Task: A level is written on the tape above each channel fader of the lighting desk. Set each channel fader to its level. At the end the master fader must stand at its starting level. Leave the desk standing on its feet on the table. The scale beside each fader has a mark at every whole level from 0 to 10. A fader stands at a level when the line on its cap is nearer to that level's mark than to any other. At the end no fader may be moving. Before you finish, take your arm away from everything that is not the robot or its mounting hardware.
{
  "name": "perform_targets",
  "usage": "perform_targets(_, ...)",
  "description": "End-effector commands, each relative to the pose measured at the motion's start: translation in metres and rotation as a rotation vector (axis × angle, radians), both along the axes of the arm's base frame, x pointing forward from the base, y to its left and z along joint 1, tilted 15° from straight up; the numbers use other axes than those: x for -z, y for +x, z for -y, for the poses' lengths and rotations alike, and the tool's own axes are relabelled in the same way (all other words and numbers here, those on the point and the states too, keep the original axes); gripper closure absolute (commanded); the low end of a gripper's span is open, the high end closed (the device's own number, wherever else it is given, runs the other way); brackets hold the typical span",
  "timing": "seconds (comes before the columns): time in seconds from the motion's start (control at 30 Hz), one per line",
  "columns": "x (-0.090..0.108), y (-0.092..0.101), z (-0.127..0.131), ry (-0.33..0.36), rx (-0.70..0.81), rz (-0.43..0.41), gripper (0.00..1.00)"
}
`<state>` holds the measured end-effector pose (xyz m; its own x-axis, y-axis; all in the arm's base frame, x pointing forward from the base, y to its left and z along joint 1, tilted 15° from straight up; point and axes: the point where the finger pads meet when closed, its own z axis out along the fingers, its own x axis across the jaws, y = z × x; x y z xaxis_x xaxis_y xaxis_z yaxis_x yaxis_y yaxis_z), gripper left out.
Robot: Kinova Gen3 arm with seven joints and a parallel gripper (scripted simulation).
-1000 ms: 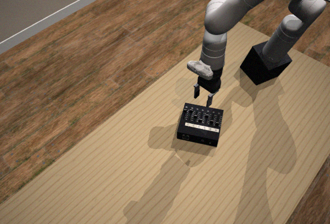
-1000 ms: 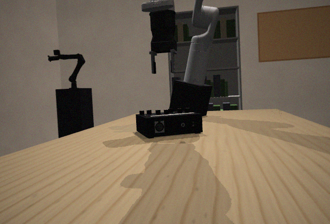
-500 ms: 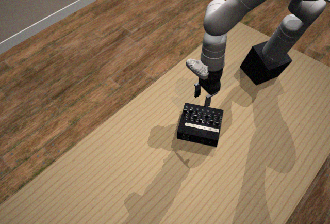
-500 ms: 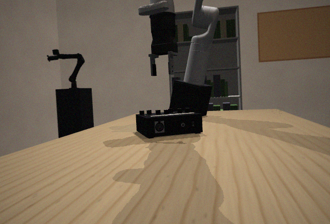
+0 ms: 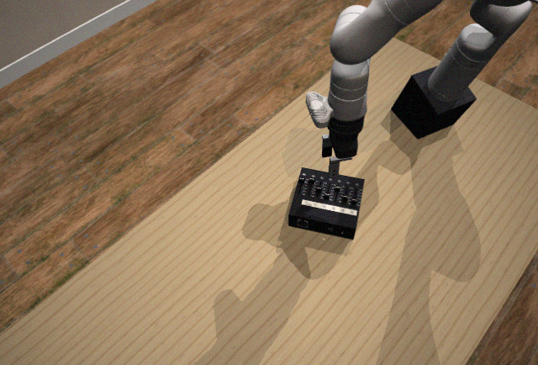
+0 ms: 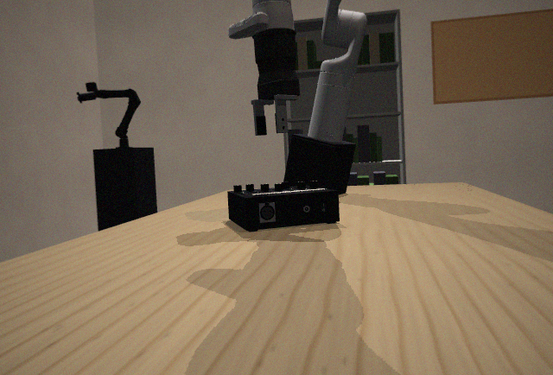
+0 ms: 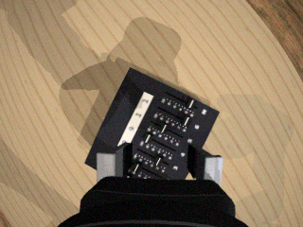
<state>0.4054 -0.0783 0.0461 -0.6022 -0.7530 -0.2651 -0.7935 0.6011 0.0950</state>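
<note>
The black lighting desk (image 5: 328, 203) stands on its feet on the light wooden table. It has a row of several faders (image 5: 329, 190) with dark caps and a white tape strip (image 5: 329, 207) along one side; the written levels are too small to read. The desk also shows in the exterior view (image 6: 283, 206) and in the wrist view (image 7: 154, 129), with its tape strip (image 7: 138, 116) on the left. My gripper (image 6: 269, 121) is open and empty. It hangs well above the desk, over the fader rows, and also shows in the wrist view (image 7: 159, 166).
The arm's black base block (image 5: 432, 107) stands on the table behind the desk. A second dark arm on a black pedestal (image 6: 123, 183) stands off the table at the left. A bookshelf (image 6: 365, 94) stands against the back wall.
</note>
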Motion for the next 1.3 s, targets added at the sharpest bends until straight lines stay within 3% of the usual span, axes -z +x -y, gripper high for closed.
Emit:
perform_targets(0.0, 0.006, -0.005, -0.004, 0.018, 0.117, -0.049, 0.0)
perform_targets(0.3, 0.02, -0.013, -0.005, 0.053, 0.476, -0.156, 0.0)
perform_targets(0.37, 0.02, -0.013, -0.005, 0.053, 0.476, -0.156, 0.0)
perform_targets(0.87, 0.04, -0.027, -0.01, 0.101, 1.097, -0.325, 0.0)
perform_targets(0.93, 0.04, -0.027, -0.01, 0.101, 1.097, -0.325, 0.0)
perform_targets(1.27, 0.049, -0.032, -0.015, 0.128, 1.455, -0.409, 0.0)
